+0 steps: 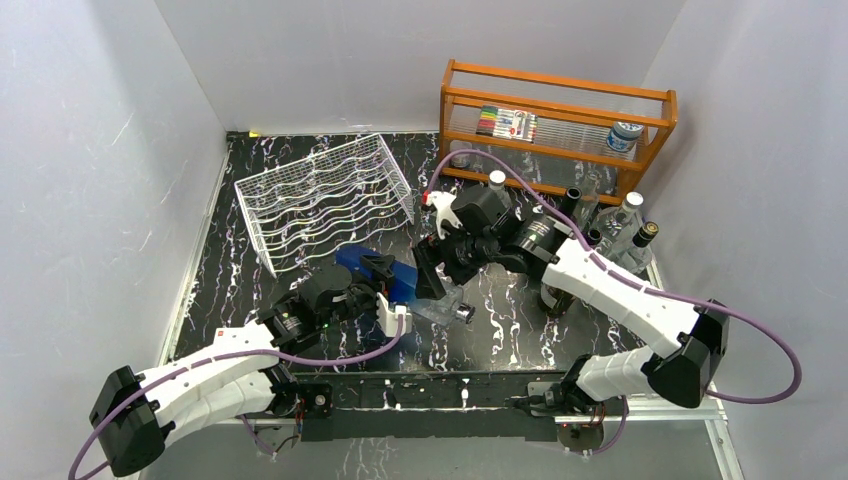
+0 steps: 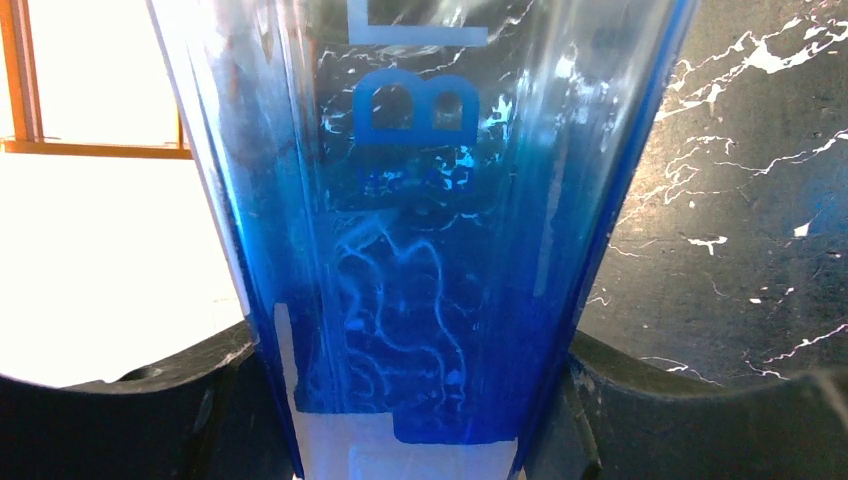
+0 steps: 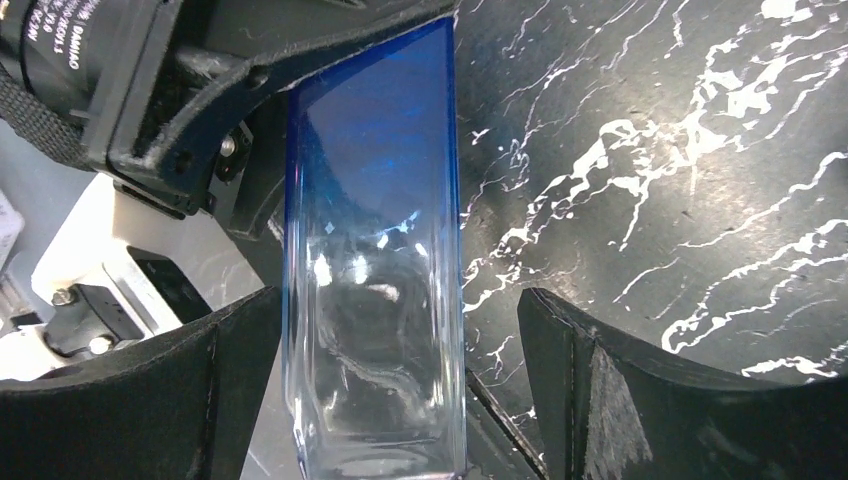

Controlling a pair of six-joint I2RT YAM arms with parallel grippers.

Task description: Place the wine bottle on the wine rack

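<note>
the left pincer (image 1: 383, 283) is clamped narrow on the blue end of the wine bottle (image 2: 420, 250). the right pincer (image 3: 400, 340) stands wide, its fingers either side of the bottle's clear end above the marbled counter (image 1: 500, 320). the white wine rack (image 1: 320, 200) stands just beyond the left pincer.

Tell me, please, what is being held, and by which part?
The left gripper is shut on the wine bottle, gripping its blue body. The right gripper stands open around the clear end, holding nothing.
</note>
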